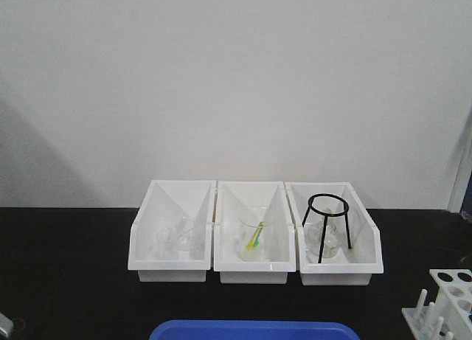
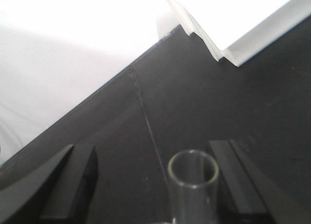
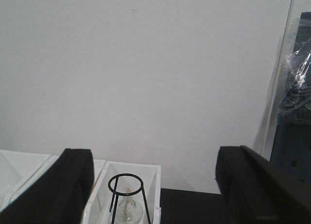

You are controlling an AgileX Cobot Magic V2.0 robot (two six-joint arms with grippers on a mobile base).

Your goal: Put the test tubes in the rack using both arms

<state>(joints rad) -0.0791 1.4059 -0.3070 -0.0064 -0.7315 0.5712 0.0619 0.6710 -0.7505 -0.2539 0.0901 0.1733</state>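
Observation:
In the left wrist view a clear glass test tube (image 2: 193, 178) shows its open end between my left gripper's black fingers. The left gripper (image 2: 153, 182) is open; the tube is close against the right finger (image 2: 233, 175) and well apart from the left finger (image 2: 70, 185), above the black table. My right gripper (image 3: 153, 185) is open and empty, held high and facing the wall and the bins. The white rack (image 1: 448, 302), with holes on top and upright pegs, stands at the front right table edge. Of my arms, only a tip of the left gripper shows in the front view.
Three white bins (image 1: 177, 270) stand in a row by the wall: glass beakers in the left one, a beaker with a yellow-green item in the middle, a black wire tripod (image 1: 326, 226) over a flask on the right. A blue tray (image 1: 254, 330) lies at the front edge.

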